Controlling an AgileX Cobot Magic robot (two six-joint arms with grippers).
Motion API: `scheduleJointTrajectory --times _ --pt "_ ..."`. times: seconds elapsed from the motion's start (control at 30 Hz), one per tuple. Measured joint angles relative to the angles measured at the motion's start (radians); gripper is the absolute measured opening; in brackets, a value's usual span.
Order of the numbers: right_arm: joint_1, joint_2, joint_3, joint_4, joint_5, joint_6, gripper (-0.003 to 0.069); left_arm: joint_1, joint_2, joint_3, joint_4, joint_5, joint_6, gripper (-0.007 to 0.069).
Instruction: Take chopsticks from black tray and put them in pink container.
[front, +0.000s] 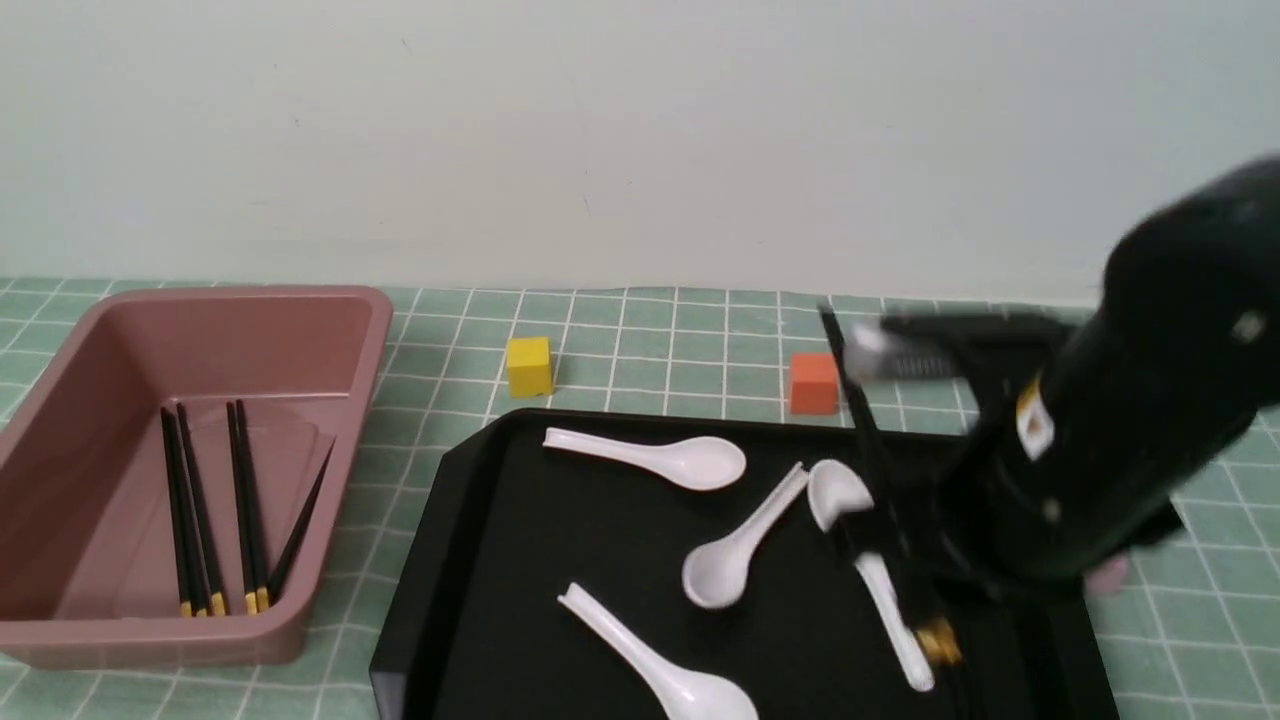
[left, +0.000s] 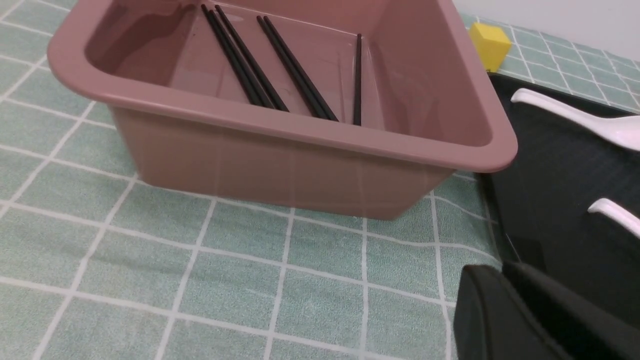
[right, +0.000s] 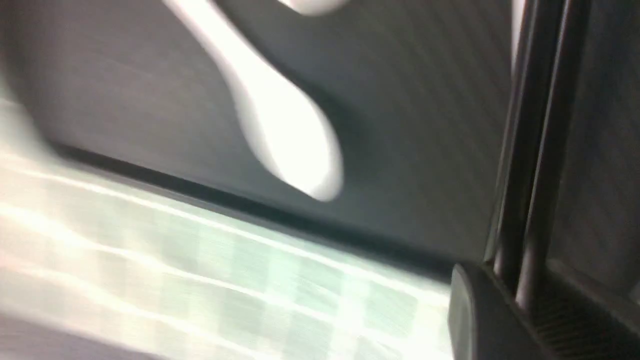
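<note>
So the right tool (right: 515, 295) is closed on a pair of long thin black chopsticks (right: 540, 150); they're over the right-hand part of the large glossy black plastic tray (front: 600, 520), with the thin ends pointing up toward the far edge and a bit left, and the yellow-gold bands down toward the near edge; the long axis runs roughly far to near on a clear tilt. The right arm (front: 1100, 430) comes in from the right and looks pretty blurry.

The deep dusty-pink plastic tub (front: 340, 480) sits at the left of the surface (front: 420, 340), apart from the tray's left edge; it's got six black chopsticks (front: 245, 500) in it; three in a bunch, then two together, all pointing thin end to the far side with gold bands by the near wall; the sixth leans toward the right wall, tip up that way.

The left tool (left: 500, 300) is down near the tub and tray; its fingertips look to be together with nothing I can see between them.

Four white plastic soup spoons (front: 650, 455) lie in the tray at different angles; a yellow cube (front: 529, 367) and an orange cube (front: 813, 384) sit beyond its far edge, the yellow one nearer its far left corner.
</note>
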Motion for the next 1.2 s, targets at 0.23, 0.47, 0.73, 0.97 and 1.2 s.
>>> scheduleJointTrajectory --times 0.23,0.47,0.73,0.97,1.2 --pt "0.054 0.198 -0.32 0.354 -0.156 -0.381 0.0145 0.0 0.0 0.0 0.0 0.0 0.0 0.0058" --pt "0.148 0.557 -0.627 0.628 -0.33 -0.681 0.0145 0.0 0.0 0.0 0.0 0.0 0.0 0.0066" --pt "0.219 0.896 -0.936 0.743 -0.431 -0.862 0.0211 0.0 0.0 0.0 0.0 0.0 0.0 0.0072" --pt "0.215 0.934 -0.981 0.727 -0.377 -0.873 0.0338 0.0 0.0 0.0 0.0 0.0 0.0 0.0072" --pt "0.163 0.783 -0.981 0.626 -0.028 -0.846 0.0177 0.0 -0.001 0.0 0.0 0.0 0.0 0.0076"
